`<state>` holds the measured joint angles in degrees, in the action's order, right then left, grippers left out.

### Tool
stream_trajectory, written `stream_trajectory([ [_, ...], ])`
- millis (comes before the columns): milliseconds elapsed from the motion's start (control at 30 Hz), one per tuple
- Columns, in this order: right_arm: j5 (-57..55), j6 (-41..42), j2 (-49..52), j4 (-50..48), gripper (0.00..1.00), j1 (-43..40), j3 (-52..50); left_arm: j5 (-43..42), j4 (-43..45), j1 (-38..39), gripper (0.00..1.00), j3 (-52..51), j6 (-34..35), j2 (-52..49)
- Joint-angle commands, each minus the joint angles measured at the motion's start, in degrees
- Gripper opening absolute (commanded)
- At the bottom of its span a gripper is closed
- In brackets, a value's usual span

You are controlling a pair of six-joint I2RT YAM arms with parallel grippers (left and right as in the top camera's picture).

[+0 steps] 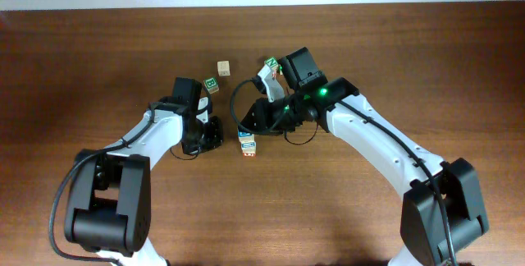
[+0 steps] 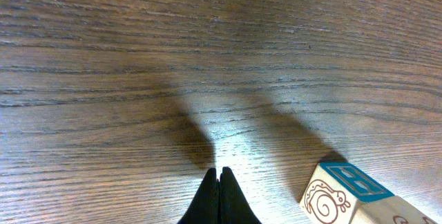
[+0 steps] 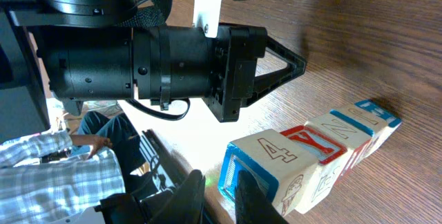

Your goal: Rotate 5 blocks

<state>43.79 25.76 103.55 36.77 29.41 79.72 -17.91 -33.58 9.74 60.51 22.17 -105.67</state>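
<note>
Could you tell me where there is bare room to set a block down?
Bare wood fills the front middle of the table and both far corners. It is crowded in the centre, where the left gripper and the right gripper stand close by the tower of blocks.

Pale wood blocks (image 3: pixel 314 151) stacked in upright tower, from top down: "4", red "Y", blue "N", blue-topped end.
</note>
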Motion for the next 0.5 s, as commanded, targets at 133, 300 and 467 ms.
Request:
stream_trajectory([
  [133,-3.26,0.28,1.81,0.94,0.32,0.13,-0.85,0.37,-0.15,0.0,0.0,0.22,0.74,-0.39],
  [300,-2.16,0.94,1.81,0.85,0.38,0.13,-0.83,0.37,-0.15,0.0,0.0,0.22,0.74,-0.39],
  [467,-0.44,1.99,1.81,0.44,0.38,0.09,-0.66,0.37,-0.15,0.0,0.0,0.22,0.74,-0.39],
])
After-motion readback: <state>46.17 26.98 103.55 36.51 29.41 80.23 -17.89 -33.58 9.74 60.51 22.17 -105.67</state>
